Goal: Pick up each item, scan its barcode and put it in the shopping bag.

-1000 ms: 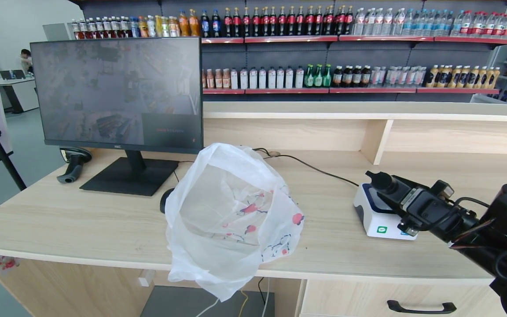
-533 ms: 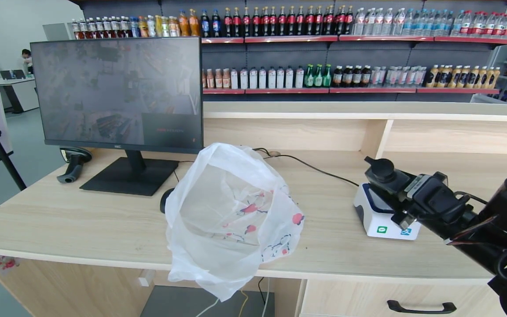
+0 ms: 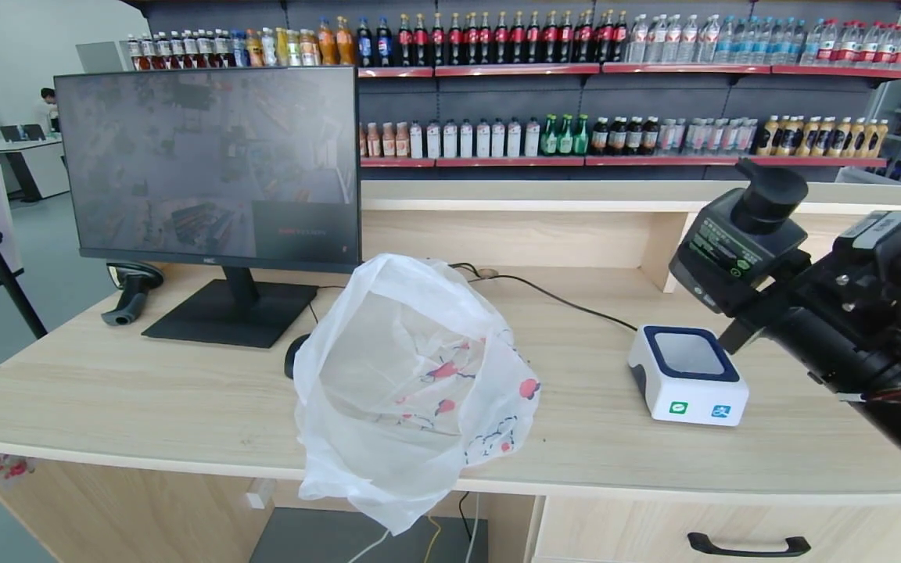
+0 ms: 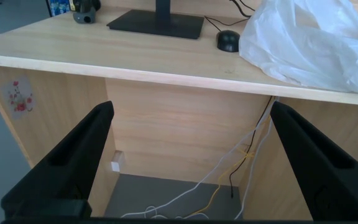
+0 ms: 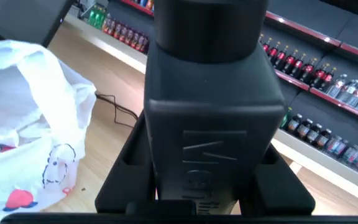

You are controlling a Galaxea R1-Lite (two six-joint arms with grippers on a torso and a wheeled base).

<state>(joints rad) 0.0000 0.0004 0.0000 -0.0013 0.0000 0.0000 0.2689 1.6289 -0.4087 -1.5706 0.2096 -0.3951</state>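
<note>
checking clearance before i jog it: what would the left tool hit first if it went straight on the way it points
I can't say what the open left tool would hit first: depth along the way it points is unclear.

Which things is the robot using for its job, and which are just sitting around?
For the job:
- dark bottle, held in the right gripper
- white scanner on the counter
- shopping bag

Just sitting around:
- monitor
- mouse
- bottles on the shelves
</note>
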